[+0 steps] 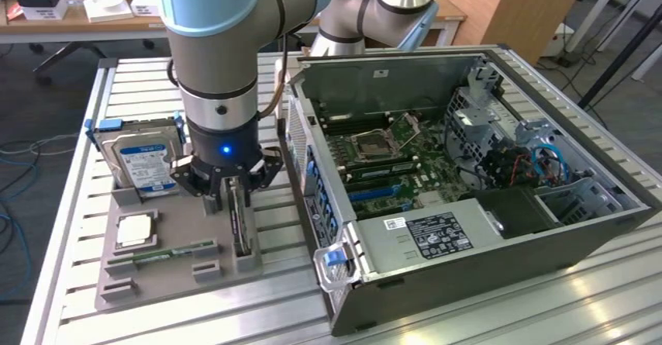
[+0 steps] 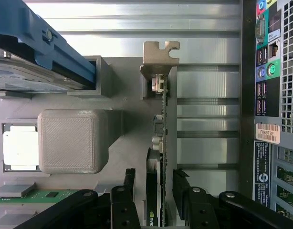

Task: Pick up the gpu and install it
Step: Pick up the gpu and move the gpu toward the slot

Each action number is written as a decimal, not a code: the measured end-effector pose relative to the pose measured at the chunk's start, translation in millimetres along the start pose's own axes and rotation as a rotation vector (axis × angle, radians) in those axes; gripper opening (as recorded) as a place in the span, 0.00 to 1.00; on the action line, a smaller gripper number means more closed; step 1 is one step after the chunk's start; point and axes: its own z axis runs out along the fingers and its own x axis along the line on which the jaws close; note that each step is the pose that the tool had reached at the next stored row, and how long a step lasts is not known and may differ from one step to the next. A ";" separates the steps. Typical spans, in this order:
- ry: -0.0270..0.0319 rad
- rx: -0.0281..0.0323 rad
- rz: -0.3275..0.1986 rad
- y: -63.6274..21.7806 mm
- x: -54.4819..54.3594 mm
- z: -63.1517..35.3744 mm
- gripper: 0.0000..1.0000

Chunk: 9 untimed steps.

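Straddling the gpu (image 2: pixel 164 119), the jaws stand apart in the wrist view. Exterior view adds the open computer case (image 1: pixel 497 283).

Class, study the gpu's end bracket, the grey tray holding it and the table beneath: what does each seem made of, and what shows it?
The gpu bracket: probably bare sheet metal, dull silvery, thin and folded.
The tray: likely 3D-printed plastic, matt grey, with fine ridged lines.
The table: seemingly aluminium, brushed with bright glare, in long slatted profiles.
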 end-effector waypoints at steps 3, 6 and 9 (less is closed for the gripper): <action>0.0000 0.0001 0.000 -0.1 0.0 1.6 0.44; 0.0001 0.0002 0.000 -0.2 0.0 1.6 0.44; -0.0001 -0.0001 0.000 -0.4 0.8 1.8 0.44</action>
